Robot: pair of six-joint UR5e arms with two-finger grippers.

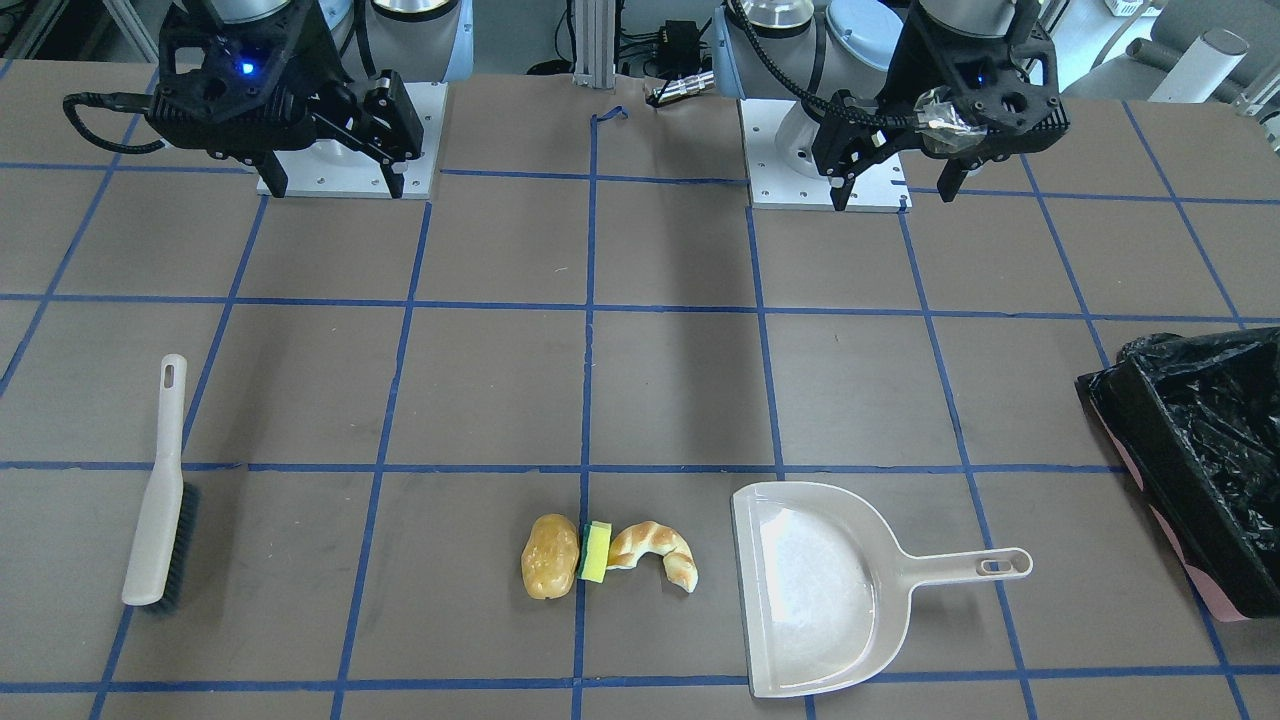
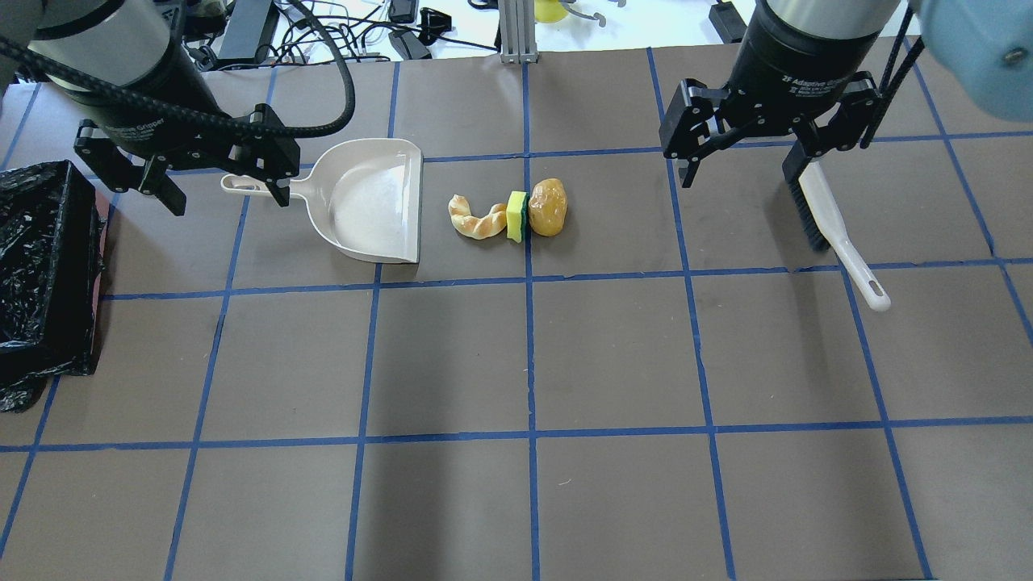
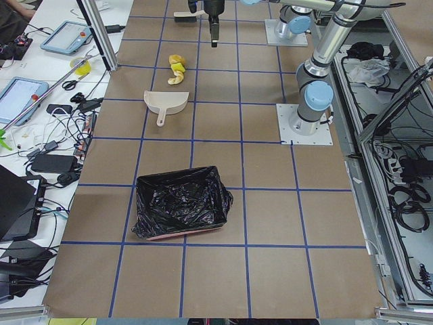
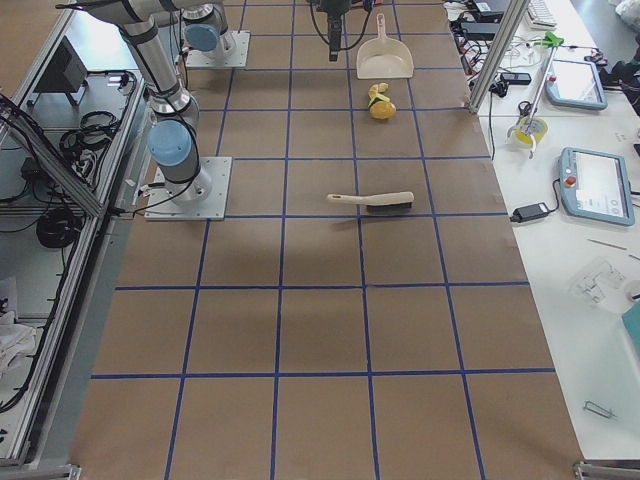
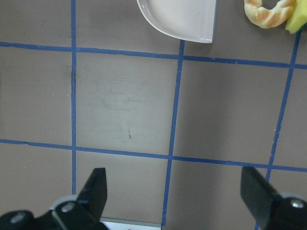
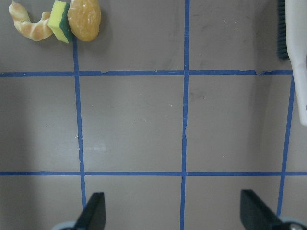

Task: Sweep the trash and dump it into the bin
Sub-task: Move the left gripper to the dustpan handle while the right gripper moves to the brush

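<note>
Found on table [image 1: 500, 400]: potato [image 1: 550, 570], sponge [image 1: 596, 552], croissant [image 1: 655, 552], touching in a row, sponge in the middle. Logged just beside croissant: dustpan [image 1: 815, 590], mouth toward it. Logged well apart, at table's left end: bin [image 1: 1200, 470], black-lined. Logged on right side: brush [image 1: 160, 500], lying flat. Noted raised above table: left gripper [image 1: 895, 190], right gripper [image 1: 338, 188], jaws apart, holding nothing.

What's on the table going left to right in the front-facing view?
brush → potato-like lump → sponge → croissant-shaped piece → dustpan → bin
</note>
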